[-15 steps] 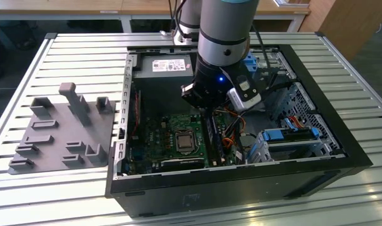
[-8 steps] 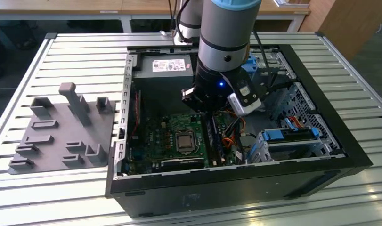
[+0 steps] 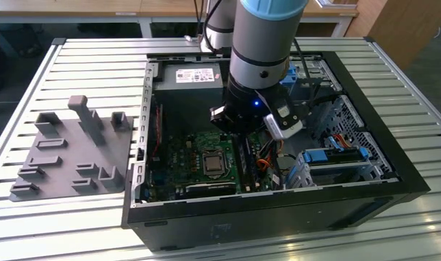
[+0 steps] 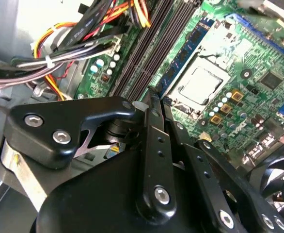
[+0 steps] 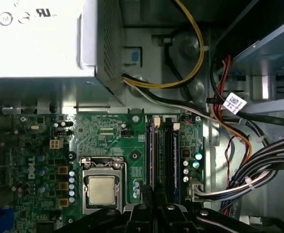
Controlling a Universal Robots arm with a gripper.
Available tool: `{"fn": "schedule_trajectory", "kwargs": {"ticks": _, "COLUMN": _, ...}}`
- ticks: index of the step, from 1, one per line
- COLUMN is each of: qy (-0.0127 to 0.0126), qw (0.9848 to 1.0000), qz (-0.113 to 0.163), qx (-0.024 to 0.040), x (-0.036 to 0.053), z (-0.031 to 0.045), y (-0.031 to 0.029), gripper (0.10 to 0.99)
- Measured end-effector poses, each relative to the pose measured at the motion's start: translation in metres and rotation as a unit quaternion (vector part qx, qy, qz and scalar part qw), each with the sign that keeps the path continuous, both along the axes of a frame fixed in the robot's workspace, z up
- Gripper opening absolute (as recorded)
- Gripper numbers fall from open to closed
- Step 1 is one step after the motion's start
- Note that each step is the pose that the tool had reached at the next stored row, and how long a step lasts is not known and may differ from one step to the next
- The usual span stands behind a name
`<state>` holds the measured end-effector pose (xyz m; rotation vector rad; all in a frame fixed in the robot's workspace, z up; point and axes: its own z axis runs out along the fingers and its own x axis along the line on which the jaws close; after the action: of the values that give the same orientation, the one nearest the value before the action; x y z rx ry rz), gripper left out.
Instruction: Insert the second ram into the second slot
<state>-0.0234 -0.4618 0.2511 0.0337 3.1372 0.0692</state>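
My gripper (image 3: 246,134) hangs low inside the open computer case (image 3: 394,163), right over the memory slots (image 5: 164,155) beside the CPU socket (image 5: 102,189). In the second wrist view the two fingers (image 4: 151,136) meet at their tips and the gripper (image 4: 153,99) is shut, with nothing seen between them. Those tips are at the near end of the second ram (image 4: 185,53), a thin blue-green stick lying along the slot closest to the socket (image 4: 200,85). Whether they touch it I cannot tell. Another blue-edged stick (image 5: 175,160) stands in a slot farther from the socket.
The power supply (image 3: 194,76) fills the case's far left corner in the exterior view. Cable bundles (image 4: 74,53) (image 5: 239,160) run close beside the slots. Bright-blue drive latches (image 3: 336,155) sit at the exterior view's right. A grey fixture plate (image 3: 72,152) lies on the slatted table at the exterior view's left.
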Motion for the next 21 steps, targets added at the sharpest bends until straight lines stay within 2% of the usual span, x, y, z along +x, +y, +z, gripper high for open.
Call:
{"fn": "schedule_trajectory", "kwargs": {"ticks": 6, "qy": 0.0014, "qw": 1.0000, "qz": 0.000, "qx": 0.0013, "x": 0.0034, "z": -0.0095, "y": -0.0010, "gripper": 0.137}}
{"fn": "schedule_trajectory", "kwargs": {"ticks": 13, "qy": 0.0029, "qw": 1.0000, "qz": -0.001, "qx": 0.0016, "x": 0.0036, "z": -0.0114, "y": -0.0072, "gripper": 0.137}}
{"fn": "schedule_trajectory", "kwargs": {"ticks": 21, "qy": 0.0037, "qw": 1.0000, "qz": -0.002, "qx": 0.0015, "x": 0.0039, "z": -0.0124, "y": -0.0076, "gripper": 0.137}}
